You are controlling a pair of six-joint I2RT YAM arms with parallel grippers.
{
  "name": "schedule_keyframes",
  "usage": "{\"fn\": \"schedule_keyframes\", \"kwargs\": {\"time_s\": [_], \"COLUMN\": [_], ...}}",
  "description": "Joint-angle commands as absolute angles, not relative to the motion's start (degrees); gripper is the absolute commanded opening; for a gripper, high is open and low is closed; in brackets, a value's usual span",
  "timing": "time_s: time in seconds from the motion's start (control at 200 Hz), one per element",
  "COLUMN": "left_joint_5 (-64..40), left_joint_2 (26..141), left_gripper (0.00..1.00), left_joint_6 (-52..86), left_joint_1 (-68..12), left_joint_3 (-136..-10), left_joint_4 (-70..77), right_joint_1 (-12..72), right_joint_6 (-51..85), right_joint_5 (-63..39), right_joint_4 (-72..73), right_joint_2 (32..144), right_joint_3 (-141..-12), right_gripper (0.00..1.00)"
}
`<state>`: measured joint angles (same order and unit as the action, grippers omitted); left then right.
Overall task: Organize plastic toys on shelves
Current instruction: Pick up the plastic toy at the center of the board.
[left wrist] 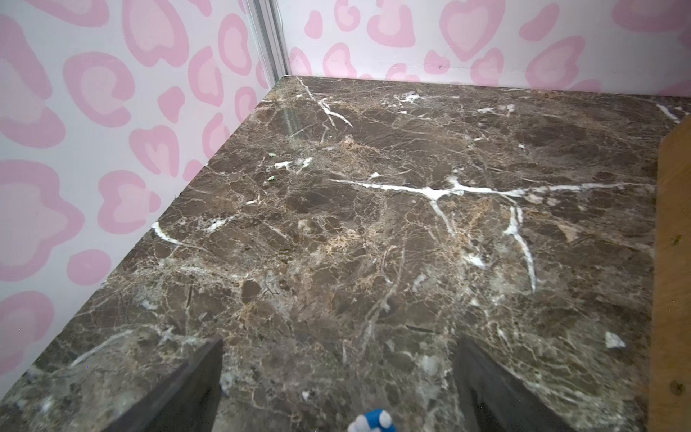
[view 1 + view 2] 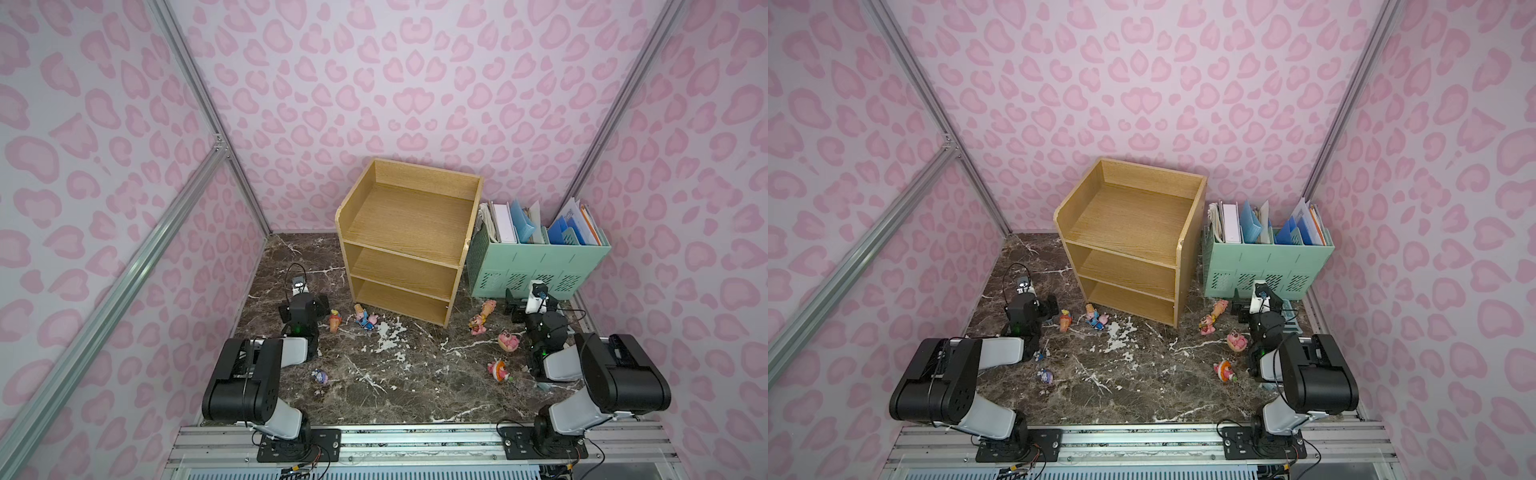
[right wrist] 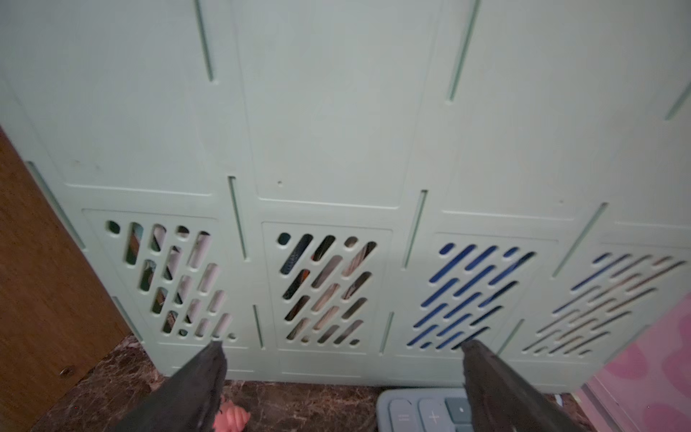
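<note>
Oak shelves [image 2: 405, 232]: three-tier unit at the back of the marble table [image 2: 374, 386], just beside the mint file organizer [image 2: 540, 266].
Plastic toys: scattered on the marble in front of the unit; orange cone [image 2: 335, 322] nearer the left arm, pink figure [image 2: 509, 341] nearer the right.
Left gripper [image 1: 340, 359]: jaws wide apart over marble, clamping nothing; blue-white toy [image 1: 372, 420] low between the fingers.
Right gripper [image 3: 344, 349]: jaws wide apart, holding nothing, facing the organizer; calculator [image 3: 422, 411] below.

Scattered plastic toys [image 2: 1237, 340] before the shelves [image 2: 1128, 226]
</note>
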<state>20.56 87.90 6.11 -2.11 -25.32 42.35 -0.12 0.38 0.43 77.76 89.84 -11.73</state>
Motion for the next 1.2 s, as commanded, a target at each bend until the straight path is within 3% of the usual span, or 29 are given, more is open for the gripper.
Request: {"fn": "schedule_keyframes", "kwargs": {"time_s": [0.0, 0.735, 0.995, 1.045, 1.12, 1.195], "left_joint_5": [20.7, 20.8, 21.2, 23.8, 24.1, 23.7], "left_joint_2": [88.0, 88.1, 85.3, 80.9, 74.0, 72.2], "left_gripper": [0.99, 0.99, 0.99, 0.99, 0.99, 0.99], "left_joint_6": [6.2, 6.1, 2.6, 2.7, 8.6, 12.2], "left_joint_1": [-2.0, -2.1, -2.5, -3.6, -3.6, -3.4], "left_joint_3": [-25.7, -25.5, -25.2, -28.0, -38.9, -48.8], "left_joint_4": [42.6, 43.0, 44.4, 37.3, 10.3, -7.5], "right_joint_1": [-0.1, -1.1, 0.7, 2.8, 5.2, 6.1], "right_joint_6": [1.1, 1.7, 0.8, -0.6, -2.2, -1.1], "right_joint_5": [0.0, -1.4, 2.6, 6.1, 7.8, 4.9], "right_joint_4": [78.0, 77.8, 80.9, 79.1, 68.2, 54.0], "right_joint_2": [89.8, 89.8, 87.5, 82.0, 71.2, 60.6], "right_joint_3": [-11.7, -11.9, -9.4, -7.9, -9.2, -12.5], "right_gripper": [1.00, 1.00, 1.00, 1.00, 1.00, 1.00]}}
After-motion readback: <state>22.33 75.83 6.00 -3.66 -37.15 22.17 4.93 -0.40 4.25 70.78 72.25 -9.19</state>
